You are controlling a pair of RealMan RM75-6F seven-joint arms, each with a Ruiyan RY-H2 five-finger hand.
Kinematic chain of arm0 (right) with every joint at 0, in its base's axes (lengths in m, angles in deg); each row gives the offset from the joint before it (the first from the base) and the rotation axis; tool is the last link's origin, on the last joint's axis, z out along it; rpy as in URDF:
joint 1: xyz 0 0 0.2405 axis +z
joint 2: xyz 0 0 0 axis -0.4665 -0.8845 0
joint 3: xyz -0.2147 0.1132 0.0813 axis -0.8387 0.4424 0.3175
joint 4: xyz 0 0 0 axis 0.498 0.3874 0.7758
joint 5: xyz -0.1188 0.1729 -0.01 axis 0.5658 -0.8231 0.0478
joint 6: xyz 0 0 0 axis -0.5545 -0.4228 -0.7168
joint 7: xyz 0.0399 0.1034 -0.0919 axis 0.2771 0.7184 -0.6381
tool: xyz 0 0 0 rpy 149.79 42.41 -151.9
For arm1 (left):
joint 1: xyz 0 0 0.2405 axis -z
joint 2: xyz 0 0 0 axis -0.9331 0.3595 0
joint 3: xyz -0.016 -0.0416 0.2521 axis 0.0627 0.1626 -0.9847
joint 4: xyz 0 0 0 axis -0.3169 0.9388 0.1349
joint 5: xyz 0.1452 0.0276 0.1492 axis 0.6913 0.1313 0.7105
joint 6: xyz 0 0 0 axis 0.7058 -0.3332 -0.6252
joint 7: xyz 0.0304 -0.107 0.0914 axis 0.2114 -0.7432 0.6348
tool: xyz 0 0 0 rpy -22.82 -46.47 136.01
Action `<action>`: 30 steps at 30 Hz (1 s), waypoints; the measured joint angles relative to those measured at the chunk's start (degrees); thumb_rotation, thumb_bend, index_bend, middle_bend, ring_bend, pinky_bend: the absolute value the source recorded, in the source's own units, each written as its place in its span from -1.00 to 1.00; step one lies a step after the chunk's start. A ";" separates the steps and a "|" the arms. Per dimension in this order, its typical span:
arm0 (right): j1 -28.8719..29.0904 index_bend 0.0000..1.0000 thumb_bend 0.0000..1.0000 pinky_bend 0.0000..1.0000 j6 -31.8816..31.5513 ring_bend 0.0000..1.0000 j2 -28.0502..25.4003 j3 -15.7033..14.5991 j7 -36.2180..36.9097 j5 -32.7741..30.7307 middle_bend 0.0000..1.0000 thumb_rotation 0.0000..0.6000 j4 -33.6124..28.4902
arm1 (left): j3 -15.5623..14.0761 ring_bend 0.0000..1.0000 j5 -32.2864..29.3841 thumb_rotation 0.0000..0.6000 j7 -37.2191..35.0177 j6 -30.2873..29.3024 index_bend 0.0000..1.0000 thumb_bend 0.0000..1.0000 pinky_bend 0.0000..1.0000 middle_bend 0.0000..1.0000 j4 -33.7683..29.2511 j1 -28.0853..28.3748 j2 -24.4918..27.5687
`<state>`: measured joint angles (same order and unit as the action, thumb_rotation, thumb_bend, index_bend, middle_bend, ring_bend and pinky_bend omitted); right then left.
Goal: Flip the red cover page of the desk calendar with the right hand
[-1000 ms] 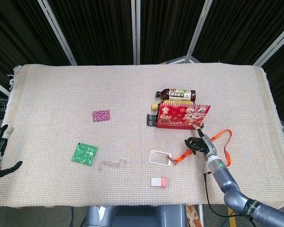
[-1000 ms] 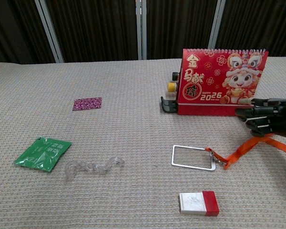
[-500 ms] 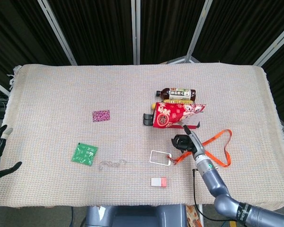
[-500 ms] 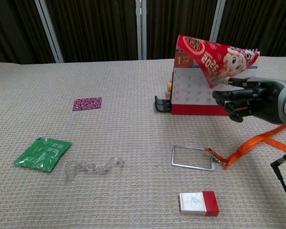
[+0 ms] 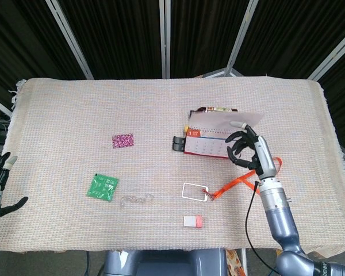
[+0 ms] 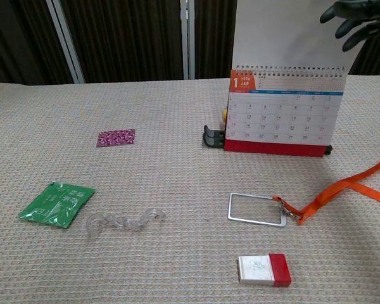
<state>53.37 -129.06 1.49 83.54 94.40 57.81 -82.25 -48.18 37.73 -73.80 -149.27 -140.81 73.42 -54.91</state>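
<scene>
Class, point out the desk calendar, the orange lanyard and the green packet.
desk calendar [image 6: 278, 123], chest view, on the January date grid.
orange lanyard [image 6: 348, 186], chest view, mid-strap.
green packet [image 6: 57, 204], chest view, centre of its face.

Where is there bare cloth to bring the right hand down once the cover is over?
Bare cloth lies right of the desk calendar, beyond the orange lanyard, and across the middle between the purple packet and the calendar. In front of the calendar it is crowded: badge holder, lanyard and small red-and-white box. The right hand is up at the lifted page.
</scene>
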 measured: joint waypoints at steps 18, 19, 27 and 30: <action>9.78 -0.93 -0.78 -1.00 16.45 -1.00 0.06 -4.54 -6.18 -0.60 -0.86 1.00 25.68 | 0.18 -1.00 -1.79 1.00 1.82 3.29 -1.00 -0.69 -1.00 -1.00 0.85 1.41 -1.13; 10.18 -0.93 -0.78 -1.00 17.57 -1.00 0.14 -4.96 -6.23 -1.00 -0.85 1.00 26.32 | 0.20 -1.00 -1.87 1.00 1.83 3.36 -1.00 -0.69 -1.00 -1.00 0.90 1.44 -1.16; 10.32 -0.93 -0.78 -1.00 19.81 -1.00 -0.36 -6.54 -3.75 -0.46 -0.87 1.00 27.91 | 0.15 -1.00 -2.02 1.00 1.75 3.57 -1.00 -0.69 -1.00 -1.00 1.02 1.56 -1.22; 9.00 -0.95 -0.77 -1.00 17.14 -1.00 -0.89 -6.39 -2.06 2.63 -0.93 1.00 26.86 | 0.20 -1.00 -1.82 1.00 1.23 2.89 -1.00 -0.69 -1.00 -1.00 0.98 1.37 -1.07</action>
<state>62.37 -111.92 0.60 77.15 92.34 60.45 -55.39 -47.97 35.91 -72.56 -146.38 -139.83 74.79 -55.98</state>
